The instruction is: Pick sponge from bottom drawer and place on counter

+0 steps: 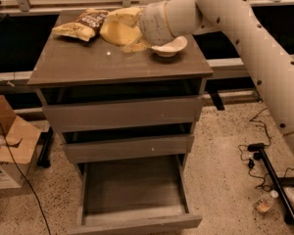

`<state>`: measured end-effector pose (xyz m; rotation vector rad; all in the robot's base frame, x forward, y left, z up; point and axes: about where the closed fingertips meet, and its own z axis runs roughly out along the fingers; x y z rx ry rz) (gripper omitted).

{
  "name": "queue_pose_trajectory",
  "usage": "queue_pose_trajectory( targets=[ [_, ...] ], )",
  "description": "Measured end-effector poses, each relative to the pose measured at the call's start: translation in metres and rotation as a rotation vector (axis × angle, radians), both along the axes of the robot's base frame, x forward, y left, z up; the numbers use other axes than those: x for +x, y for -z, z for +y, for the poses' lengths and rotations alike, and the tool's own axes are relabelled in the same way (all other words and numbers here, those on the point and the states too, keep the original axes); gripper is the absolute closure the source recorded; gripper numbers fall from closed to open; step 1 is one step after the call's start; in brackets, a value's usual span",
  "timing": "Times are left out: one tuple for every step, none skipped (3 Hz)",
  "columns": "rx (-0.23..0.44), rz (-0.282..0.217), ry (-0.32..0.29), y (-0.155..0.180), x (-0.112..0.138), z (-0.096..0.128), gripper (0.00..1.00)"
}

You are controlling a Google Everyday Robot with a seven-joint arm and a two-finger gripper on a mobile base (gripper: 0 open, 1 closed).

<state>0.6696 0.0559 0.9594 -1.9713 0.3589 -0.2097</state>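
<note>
— While I hold the arm over the far side of the counter (112, 65), talk me through it from the left.

— Far left lies a chip bag (81, 24). Just right of it I see the sponge (126, 16), a pale-yellow block with soft edges. It's at the tip of the gripper (132, 31), above a broader yellow mass I can't identify. Right again, a white bowl (169, 47) sits just beside the wrist.

— Is the gripper clamped on the sponge or spread?

— I can't tell; that end is lost in the yellow. I can't tell either whether the sponge rests on the top.

— And the bottom drawer (137, 224)?

— Pulled out on the near side, and I see nothing in it. I judge we're at the placing step.

— Then I'd lower slowly onto bare top between bag and bowl. I'd let go only once the foam lies flat, then lift straight up so the wrist doesn't nudge the bowl.
</note>
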Motion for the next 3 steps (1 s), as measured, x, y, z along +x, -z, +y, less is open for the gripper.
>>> queue_pose_trajectory(
  targets=[
    [-0.005,0.030,0.029,0.024,0.043,-0.001,0.77],
    [0.007,0.082,0.062,0.052,0.064,-0.004,0.54],
    [-0.033,0.163,0.102,0.092,0.076,-0.010,0.31]
  ],
)
